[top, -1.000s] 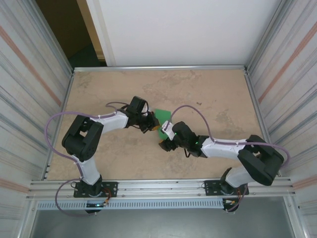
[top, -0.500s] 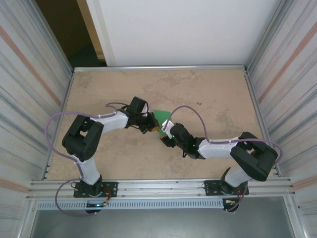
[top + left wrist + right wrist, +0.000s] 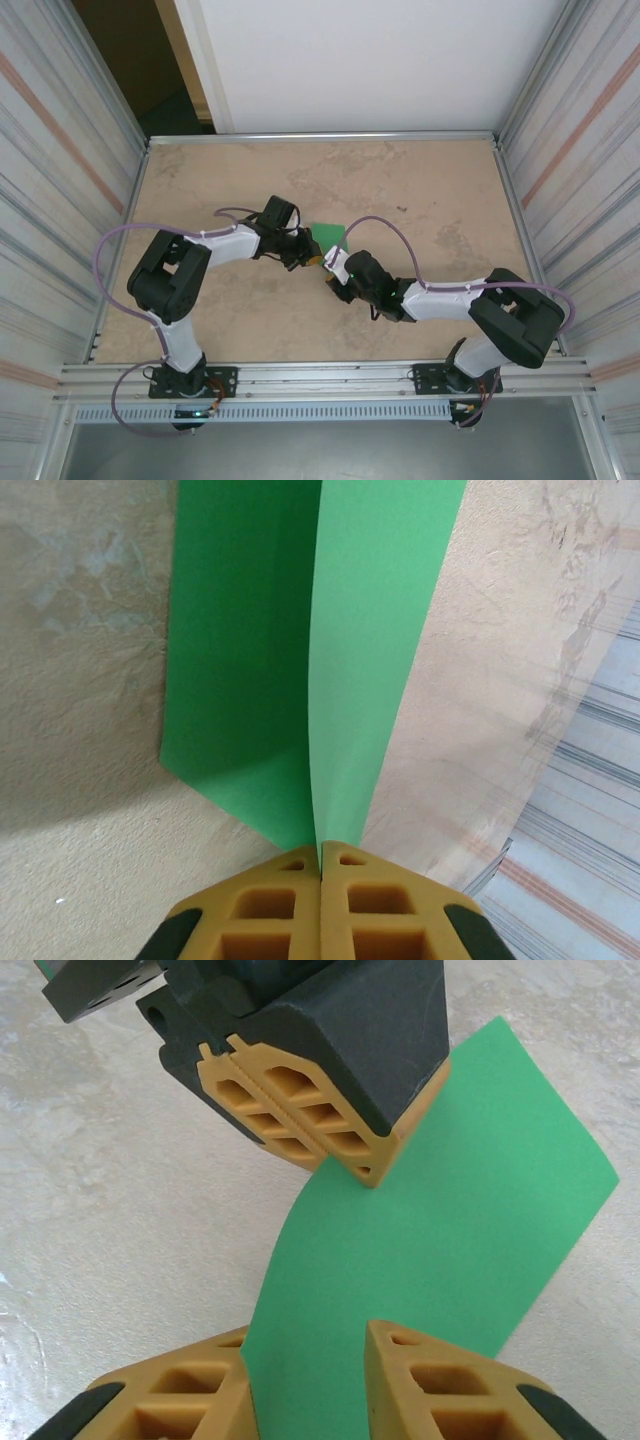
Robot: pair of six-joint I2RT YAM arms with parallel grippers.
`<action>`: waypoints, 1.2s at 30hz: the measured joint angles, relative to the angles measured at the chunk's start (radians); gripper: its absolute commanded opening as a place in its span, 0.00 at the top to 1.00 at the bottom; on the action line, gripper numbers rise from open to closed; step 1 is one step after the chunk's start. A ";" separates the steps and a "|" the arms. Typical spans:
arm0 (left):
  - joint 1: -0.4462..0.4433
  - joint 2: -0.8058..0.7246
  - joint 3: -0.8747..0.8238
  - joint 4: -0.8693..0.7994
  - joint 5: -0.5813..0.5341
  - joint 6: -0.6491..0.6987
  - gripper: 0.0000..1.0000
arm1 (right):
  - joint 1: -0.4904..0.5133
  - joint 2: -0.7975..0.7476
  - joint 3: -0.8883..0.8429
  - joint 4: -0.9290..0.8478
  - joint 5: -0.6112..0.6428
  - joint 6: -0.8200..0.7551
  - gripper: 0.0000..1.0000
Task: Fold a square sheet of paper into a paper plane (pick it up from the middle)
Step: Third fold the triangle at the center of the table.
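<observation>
The square sheet of paper [image 3: 330, 236] is bright green and stands bent off the table. My left gripper [image 3: 320, 865] is shut on its lower corner, and the sheet [image 3: 370, 630] rises from the pinched pads in a fold. Seen from the right wrist, the left gripper [image 3: 372, 1172] holds the paper [image 3: 450, 1220] from above. My right gripper [image 3: 312, 1345] straddles the sheet's near edge. Its jaws stand apart, with the paper passing between them and a gap on the right side. From above, the right gripper [image 3: 328, 275] sits just below the left gripper [image 3: 312, 256].
The tan table [image 3: 420, 190] is bounded by metal rails and corrugated side walls [image 3: 590, 150]. Both arms meet at the table's middle, with cables looping over them.
My right gripper has partly closed around the paper just below the left gripper. The left gripper and the paper have stayed put.
</observation>
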 measured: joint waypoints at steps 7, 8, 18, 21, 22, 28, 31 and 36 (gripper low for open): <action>0.000 0.000 0.000 0.000 0.000 0.000 0.98 | -0.003 0.000 0.003 -0.016 -0.026 -0.003 0.95; 0.000 0.000 0.000 0.000 0.000 0.000 0.97 | -0.003 0.000 0.006 -0.023 -0.031 -0.003 0.98; 0.043 -0.106 -0.041 -0.058 -0.050 0.036 0.67 | -0.023 0.000 0.037 -0.100 -0.171 -0.004 1.00; 0.086 -0.170 -0.064 -0.071 -0.068 0.053 0.66 | -0.050 0.000 0.037 -0.120 -0.239 0.011 1.00; 0.095 -0.182 -0.064 -0.070 -0.073 0.060 0.66 | -0.058 0.000 0.037 -0.126 -0.264 0.019 1.00; 0.060 -0.151 0.005 -0.082 -0.076 0.107 0.72 | -0.070 0.011 0.037 -0.141 -0.356 0.055 1.00; 0.028 -0.069 0.093 -0.103 -0.080 0.137 0.77 | -0.070 0.033 0.042 -0.144 -0.386 0.064 1.00; 0.000 0.064 0.191 -0.169 -0.115 0.187 0.85 | -0.070 0.063 0.051 -0.151 -0.421 0.087 1.00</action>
